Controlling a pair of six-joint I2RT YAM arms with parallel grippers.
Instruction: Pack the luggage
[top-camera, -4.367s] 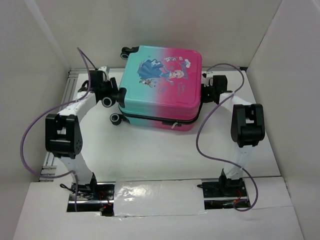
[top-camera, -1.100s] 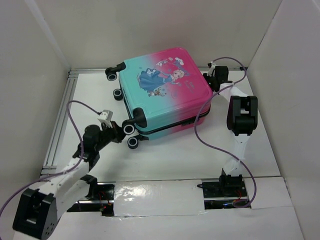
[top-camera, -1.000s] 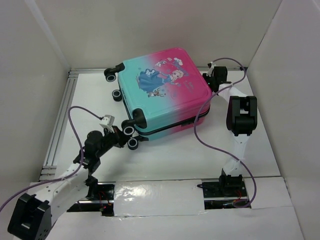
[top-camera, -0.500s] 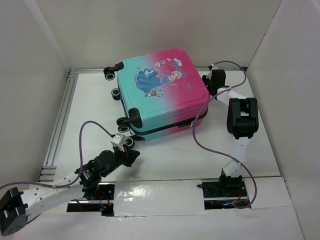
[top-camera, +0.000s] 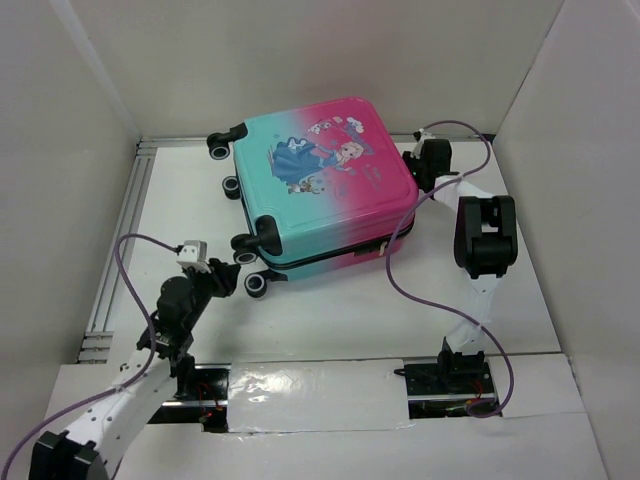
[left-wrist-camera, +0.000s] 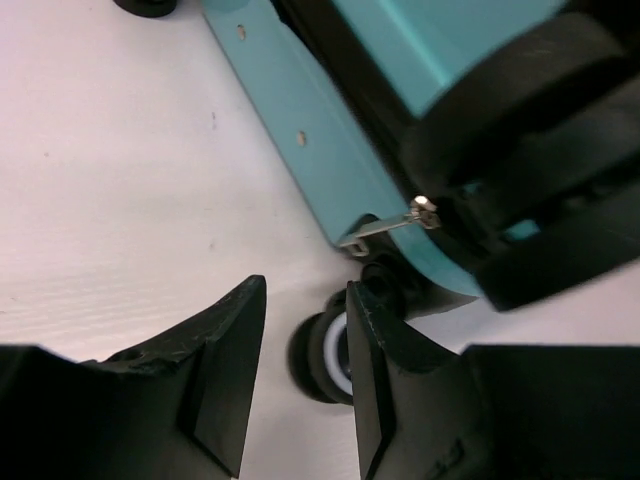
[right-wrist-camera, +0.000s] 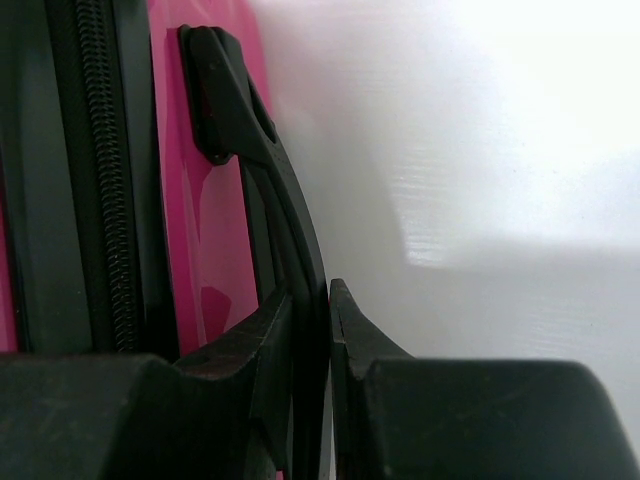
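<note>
Luggage: We see the luggage (top-camera: 320, 185) lying flat and zipped shut on the white table (top-camera: 330, 310). It sits in the far half, turned a little askew, with the printed shell facing up.
Colours: The teal half lies toward the left arm and the pink half toward the right arm.
Wheels: Black wheels line the teal end. The nearest wheel (top-camera: 257, 286) rests on the table at the near-left corner of the case.
Left gripper: We find the left gripper (top-camera: 228, 282) low over the table, just beside that nearest wheel and pointing at it.
Left gripper state: In the left wrist view its fingers (left-wrist-camera: 230, 370) stand partly apart with bare table in the gap. Nothing is held between them, and the wheel shows just past the tips.
Zipper pull: A small metal zipper pull (left-wrist-camera: 395, 222) sticks out from the teal edge, above the wheel.
Right gripper: We see the right gripper (top-camera: 412, 172) pressed against the pink end of the case, toward its near-right corner.
Right gripper state: In the right wrist view its fingers (right-wrist-camera: 265, 350) are closed tight on the black handle (right-wrist-camera: 235, 110), which is fixed to the pink shell.
Zipper: The dark zipper (right-wrist-camera: 100, 150) runs alongside the handle, on the side away from the table.
Cable: A purple cable (top-camera: 400, 290) loops down from the right arm over the table.
</note>
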